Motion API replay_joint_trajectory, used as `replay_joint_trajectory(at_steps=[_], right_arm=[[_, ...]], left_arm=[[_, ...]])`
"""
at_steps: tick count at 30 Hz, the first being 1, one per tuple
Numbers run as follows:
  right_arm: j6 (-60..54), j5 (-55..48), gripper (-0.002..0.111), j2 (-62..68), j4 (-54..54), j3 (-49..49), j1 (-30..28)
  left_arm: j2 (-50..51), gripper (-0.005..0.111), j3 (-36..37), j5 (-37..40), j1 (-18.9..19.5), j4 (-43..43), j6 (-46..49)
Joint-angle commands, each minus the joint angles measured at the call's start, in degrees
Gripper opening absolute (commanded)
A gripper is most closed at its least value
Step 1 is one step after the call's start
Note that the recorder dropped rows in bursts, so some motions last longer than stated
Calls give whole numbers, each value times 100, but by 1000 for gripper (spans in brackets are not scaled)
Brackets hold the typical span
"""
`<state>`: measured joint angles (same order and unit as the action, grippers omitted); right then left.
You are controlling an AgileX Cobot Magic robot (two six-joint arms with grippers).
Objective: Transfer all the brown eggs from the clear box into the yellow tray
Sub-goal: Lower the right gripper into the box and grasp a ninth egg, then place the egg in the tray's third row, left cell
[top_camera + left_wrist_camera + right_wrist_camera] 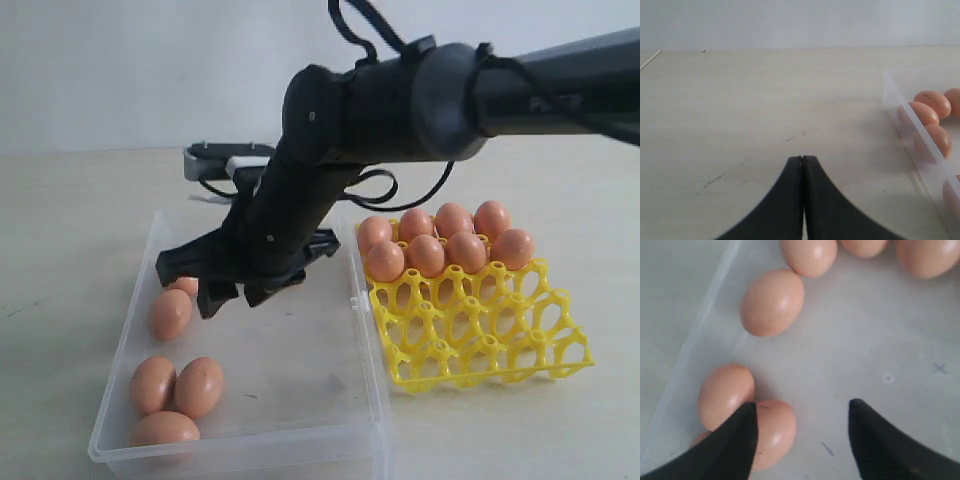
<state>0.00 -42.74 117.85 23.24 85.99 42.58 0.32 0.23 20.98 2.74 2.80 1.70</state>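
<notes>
Right gripper [240, 288], black, two fingers, on a thick black arm, reaches in from the right across the middle. It hangs low over the clear box [240, 452], a large shallow transparent plastic box with low walls, on a pale table [60, 250].

Right wrist view: right gripper [803, 406] jaws apart, an egg partly in the gap by the left finger. That finger [737, 437] overlaps this egg [775, 432] near the wall of the clear box [695, 335]; touching or just in front, cannot tell. A second egg [725, 392] touches that one. Another egg [772, 302] lies apart, and three more are cut off by the frame.

Exterior: five brown eggs [199, 386], smooth matte orange-brown ovals, show in the box's left half. Three are bunched at the near corner, one [170, 313] is further back, and one [185, 285] is mostly hidden behind the gripper. The arm blocks the far part of the box, so the count is unsure.

Yellow tray [480, 345], bright plastic lattice of round cells with pegs, sits just beside the box's right wall. Eight eggs [425, 254] fill its two far rows; the near cells show open lattice.

Left gripper [802, 159]: black fingers pressed together, gripping nothing, over the table [740, 100] outside the box. The clear box [912, 130] wall is near it, with eggs [932, 102] behind, some blurred through the plastic and cut off.

A grey-and-white part [225, 160] behind the arm in the exterior view is too hidden to identify.
</notes>
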Motion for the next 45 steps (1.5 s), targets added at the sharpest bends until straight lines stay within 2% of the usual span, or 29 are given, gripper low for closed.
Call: replay_joint_trajectory(at_steps=[1,14,16,19,21,22,26,33,37,40,42,45], right_arm=[[429,-93,67,328,267,73,10],[404,-55,65,800,791,83,360],[404,-53,56,815,768,83,378],[404,-53,28,823,768,83,378],[390,-53,3,772,723,83,378],[318,-34,1,739,649,83,364],[193,533,0,348,89,-33,278],[504,3168,0,-1173,-1887,-1530,-63],[759,4309,0,-1829,-2995,-2477,-503],[921,4460,0,-2061,-3682,-3009,-839],[981,4635,0,-2125,-3826,-3394,-1185],[1405,5485,0,-2074,-3826,-3925,-1616]], left_arm=[[-32,0,-23,-71,-49,32,0],[-32,0,-23,-71,-49,32,0],[-32,0,-23,-71,-49,32,0],[-32,0,-23,-71,-49,32,0],[-32,0,-23,-71,-49,32,0],[-32,0,-23,-71,-49,32,0],[-32,0,-23,-71,-49,32,0],[-32,0,-23,-71,-49,32,0],[-32,0,-23,-71,-49,32,0],[-32,0,-23,-71,-49,32,0],[-32,0,-23,-71,-49,32,0],[-32,0,-23,-71,-49,32,0]])
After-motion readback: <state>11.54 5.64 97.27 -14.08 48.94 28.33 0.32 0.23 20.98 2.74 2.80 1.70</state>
